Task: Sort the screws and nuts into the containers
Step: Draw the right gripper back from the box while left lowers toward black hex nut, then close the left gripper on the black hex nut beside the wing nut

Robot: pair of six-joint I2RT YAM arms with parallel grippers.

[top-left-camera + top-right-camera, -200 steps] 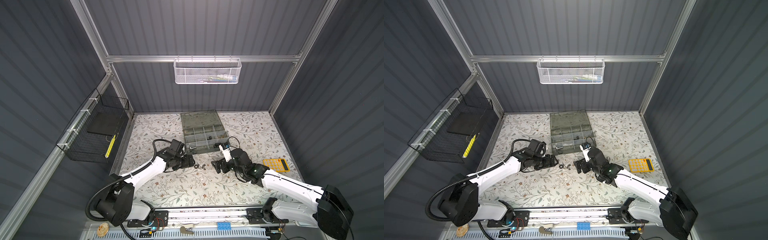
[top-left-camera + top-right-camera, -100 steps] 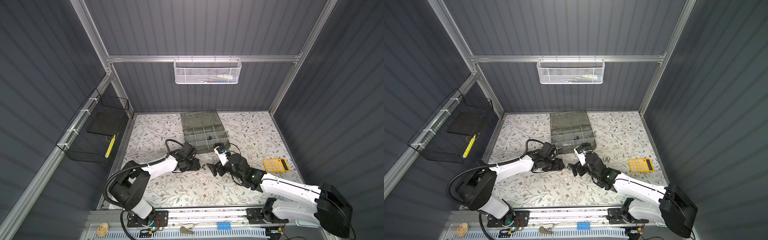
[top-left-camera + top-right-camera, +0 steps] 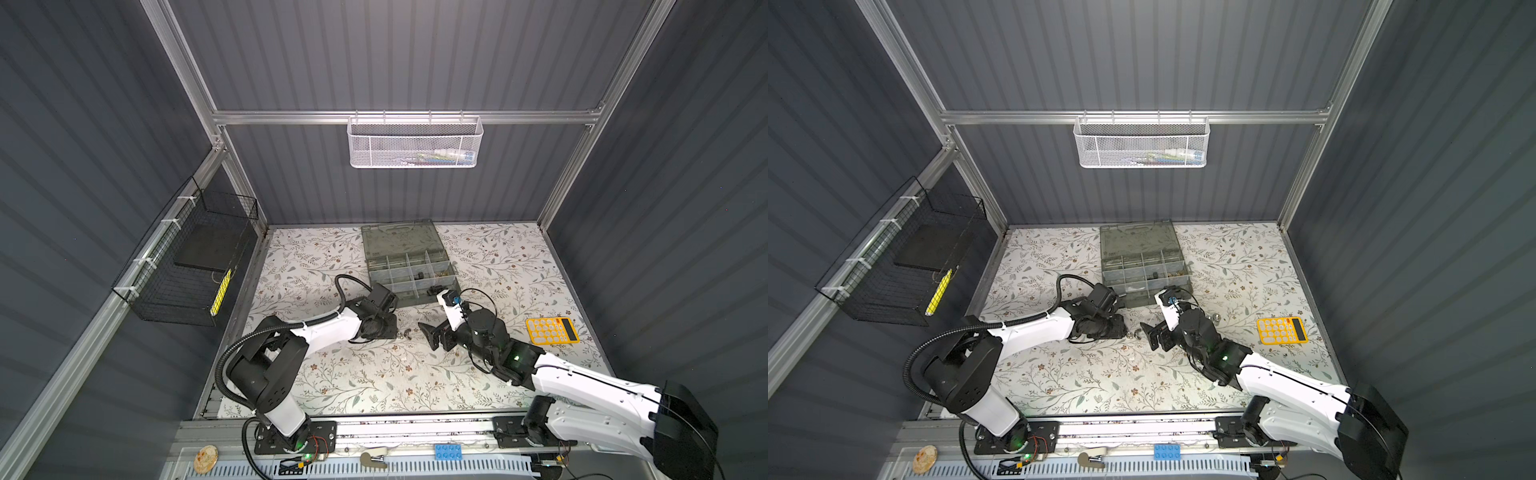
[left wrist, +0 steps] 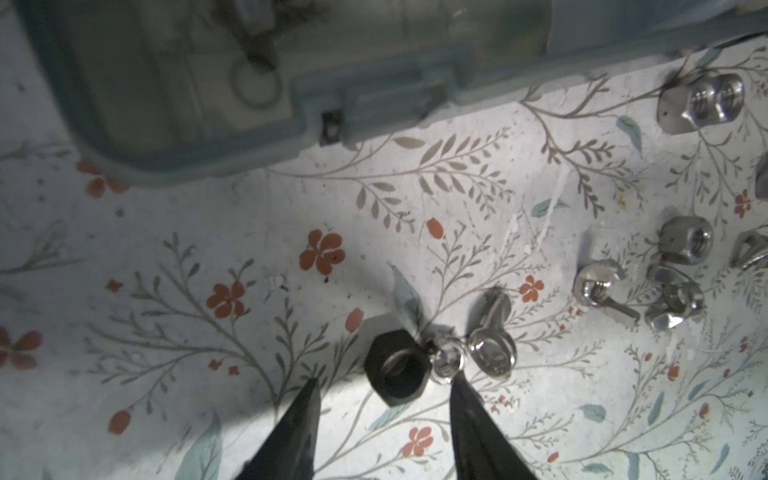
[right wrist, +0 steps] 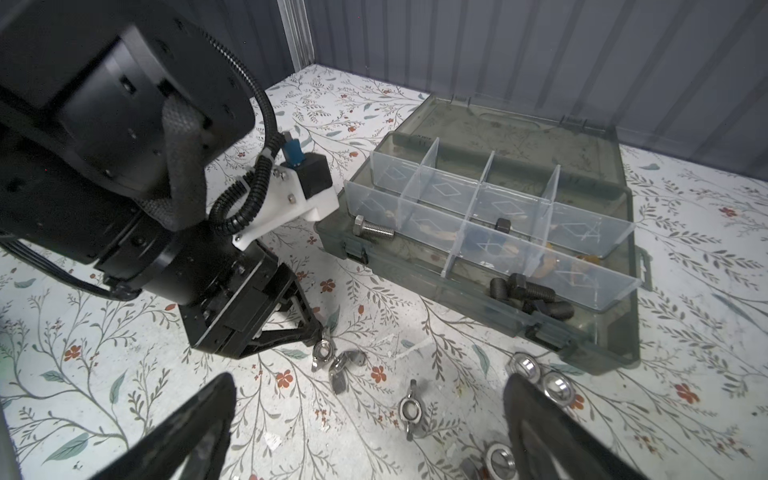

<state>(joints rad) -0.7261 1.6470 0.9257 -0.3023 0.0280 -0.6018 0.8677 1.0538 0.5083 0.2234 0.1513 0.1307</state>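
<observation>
- Black wire basket (image 3: 187, 266) hangs on the side wall, at 9 o'clock from the floral mat (image 3: 374, 374).
- Left gripper (image 4: 384, 380) is low over the middle of the mat, tips pointing down. Its jaws stand about half apart, one on each side of a black nut (image 4: 397, 370) that lies flat. A gap shows between one tip and the nut, so nothing is clamped. The other tip sits against a silver wing nut (image 4: 449, 359).
- Silver nuts (image 3: 405, 332), plain and winged, lie loose on the mat between the two grippers, at 6 o'clock from the case.
- Grey-green case (image 3: 399, 243) lies open at 12 o'clock on the mat, with its lid flat behind it. One near compartment holds a silver bolt (image 5: 374, 228), and another holds several black bolts (image 5: 532, 295).
- Right gripper (image 5: 370, 376) hovers just beside the loose nuts, at their 3 o'clock. Its jaws are spread wide and empty.
- Yellow calculator (image 3: 550, 330) lies at 3 o'clock on the mat, well apart from the nuts.
</observation>
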